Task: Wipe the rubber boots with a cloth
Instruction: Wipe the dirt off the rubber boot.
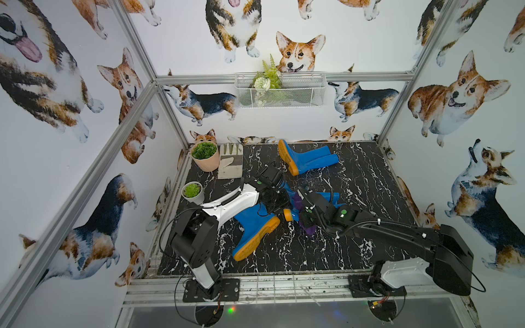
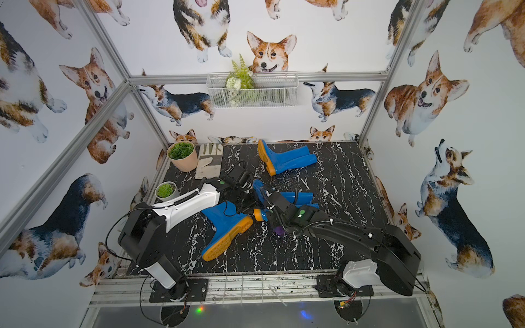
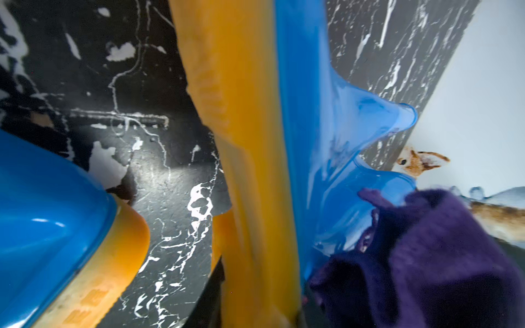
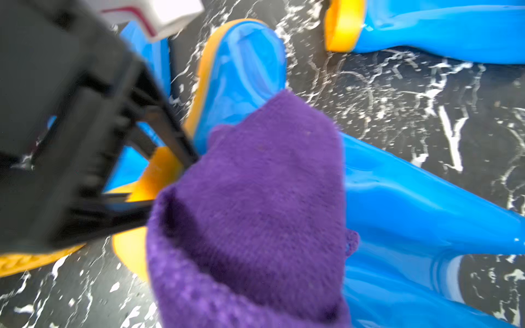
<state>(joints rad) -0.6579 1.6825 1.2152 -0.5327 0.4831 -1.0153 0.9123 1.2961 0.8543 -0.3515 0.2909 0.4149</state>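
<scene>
Several blue rubber boots with orange soles lie on the black marble table. One lies at the back (image 1: 306, 157), one at the front left (image 1: 255, 230), and one in the middle (image 1: 326, 197). My left gripper (image 3: 258, 298) is shut on the middle boot's orange sole (image 3: 250, 170) near the heel (image 1: 288, 214). My right gripper (image 4: 255, 284) is shut on the purple cloth (image 4: 255, 198), which hides its jaws. The cloth rests against that boot's blue upper (image 4: 244, 71), close to the left gripper's fingers (image 4: 170, 136). In both top views the two grippers meet at the table's centre, left (image 1: 284, 207) and right (image 1: 302, 198).
A large potted plant (image 1: 205, 156) and a small one (image 1: 192, 191) stand at the back left, with a pale work glove (image 1: 230, 164) beside them. A wire basket (image 1: 281, 91) hangs on the back wall. Frame posts and walls close in the table.
</scene>
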